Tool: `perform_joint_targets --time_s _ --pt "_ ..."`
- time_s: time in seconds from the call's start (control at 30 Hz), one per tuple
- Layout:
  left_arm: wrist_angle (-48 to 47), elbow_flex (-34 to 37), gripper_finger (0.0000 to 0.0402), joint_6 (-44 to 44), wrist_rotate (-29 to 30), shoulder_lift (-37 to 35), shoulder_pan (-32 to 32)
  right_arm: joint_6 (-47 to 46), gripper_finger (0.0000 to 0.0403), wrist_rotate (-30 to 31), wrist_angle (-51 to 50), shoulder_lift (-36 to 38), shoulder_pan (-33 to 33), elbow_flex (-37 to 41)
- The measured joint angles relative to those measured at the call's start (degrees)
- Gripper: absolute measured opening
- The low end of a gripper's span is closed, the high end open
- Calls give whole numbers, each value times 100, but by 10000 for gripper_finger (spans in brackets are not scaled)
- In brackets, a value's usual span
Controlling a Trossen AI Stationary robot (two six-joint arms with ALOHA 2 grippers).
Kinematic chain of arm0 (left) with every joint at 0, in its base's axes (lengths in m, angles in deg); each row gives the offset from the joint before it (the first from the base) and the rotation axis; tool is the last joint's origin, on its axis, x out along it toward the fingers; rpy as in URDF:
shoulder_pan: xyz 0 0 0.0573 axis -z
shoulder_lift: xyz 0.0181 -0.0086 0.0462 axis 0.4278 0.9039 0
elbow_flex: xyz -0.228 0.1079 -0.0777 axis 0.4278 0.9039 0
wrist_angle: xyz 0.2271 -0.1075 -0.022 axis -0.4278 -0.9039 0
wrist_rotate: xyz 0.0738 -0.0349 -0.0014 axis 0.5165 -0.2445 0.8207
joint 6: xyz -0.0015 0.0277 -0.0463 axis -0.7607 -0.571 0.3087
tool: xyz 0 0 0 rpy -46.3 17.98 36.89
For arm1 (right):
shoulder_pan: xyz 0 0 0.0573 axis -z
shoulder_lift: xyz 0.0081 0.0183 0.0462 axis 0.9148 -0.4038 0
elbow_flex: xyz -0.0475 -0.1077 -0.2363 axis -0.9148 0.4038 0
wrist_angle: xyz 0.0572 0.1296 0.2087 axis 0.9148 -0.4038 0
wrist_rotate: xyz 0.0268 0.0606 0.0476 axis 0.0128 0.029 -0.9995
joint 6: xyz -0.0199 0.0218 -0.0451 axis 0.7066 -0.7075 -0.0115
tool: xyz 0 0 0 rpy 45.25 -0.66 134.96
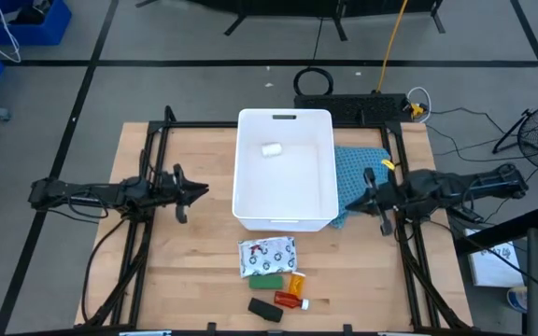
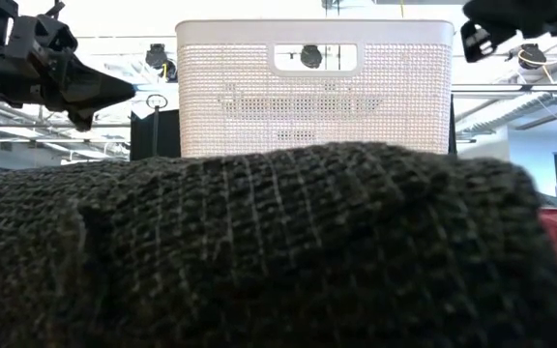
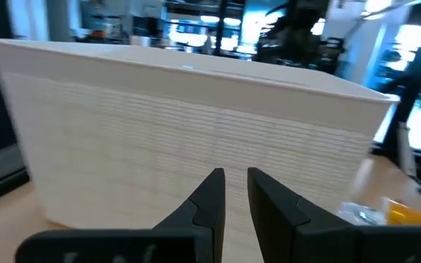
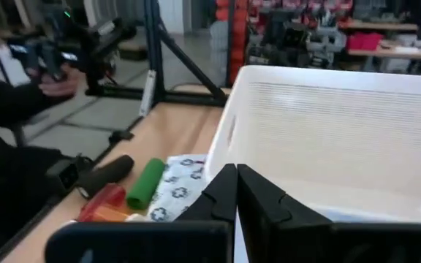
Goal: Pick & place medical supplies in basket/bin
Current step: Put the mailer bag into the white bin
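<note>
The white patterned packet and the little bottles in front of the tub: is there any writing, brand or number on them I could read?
None can be read.
White patterned packet: dark marks, too small to read as words.
Orange pill bottle: no legible label.
Red white-capped tube: no text readable.
Small white bottle inside the white tub: blank as far as it shows.
Green block and black block: no markings visible.

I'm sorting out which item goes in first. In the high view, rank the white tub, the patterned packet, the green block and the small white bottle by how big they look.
1. White tub
2. Patterned packet
3. Green block
4. Small white bottle, inside the tub; only slightly smaller-looking than the block, so that order is unsure.
</note>
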Motion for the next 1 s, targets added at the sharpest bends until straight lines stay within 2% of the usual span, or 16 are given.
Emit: perform_joint_targets --time_s 0.2,0.37,0.5,0.6,0.67,0.8,0.9,1.0 --pt "-28 0 63 -105 28 -1 0 120 1 150 1176 657 4 927" --pt "-348 -2 63 -300 -497 0 66 361 1 322 1888 749 2 1579" --pt "-159 -2 63 -341 -690 0 354 547 1 703 2443 747 7 1958" --pt "261 -7 63 -559 -662 64 765 778 1 715 2485 747 5 2046" --pt "308 -111 63 -785 -477 194 1089 918 1 712 2503 747 4 2046" --pt "221 -767 63 -1137 360 627 1738 1051 1 711 2511 747 4 2046" --pt "-163 -1487 63 -1400 926 1305 2260 1058 1 707 2512 747 4 2046" --pt "-652 -2284 63 -1616 1870 2236 2809 1058 1 706 2511 747 5 2046"
